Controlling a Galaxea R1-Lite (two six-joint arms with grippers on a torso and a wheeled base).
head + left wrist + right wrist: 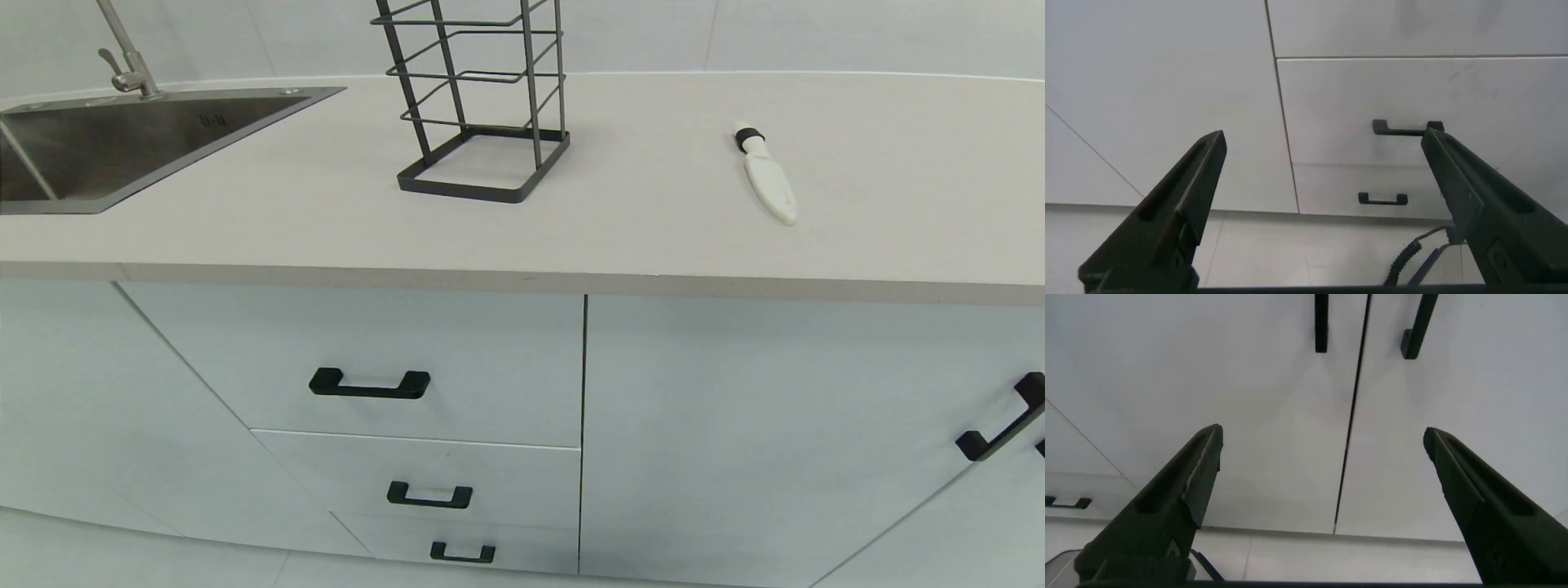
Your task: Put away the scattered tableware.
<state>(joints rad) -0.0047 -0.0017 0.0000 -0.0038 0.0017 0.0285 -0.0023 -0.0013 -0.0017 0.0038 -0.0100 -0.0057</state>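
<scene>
A white knife-shaped utensil with a black band near its handle end [766, 173] lies on the pale counter [637, 220], right of centre. A black wire rack [482, 106] stands upright at the counter's middle back, with nothing in it that I can see. My left gripper [1323, 143] hangs low in front of the cabinet drawers, open, nothing between its dark fingers [1176, 212]. My right gripper [1323, 441] also stands open and bare, facing the white cabinet doors.
A steel sink [122, 143] with a tap [126, 61] is set into the counter at the far left. Below the counter are white drawers with black handles [369, 384] and doors with black handles [1000, 420]. Bare counter lies between rack and utensil.
</scene>
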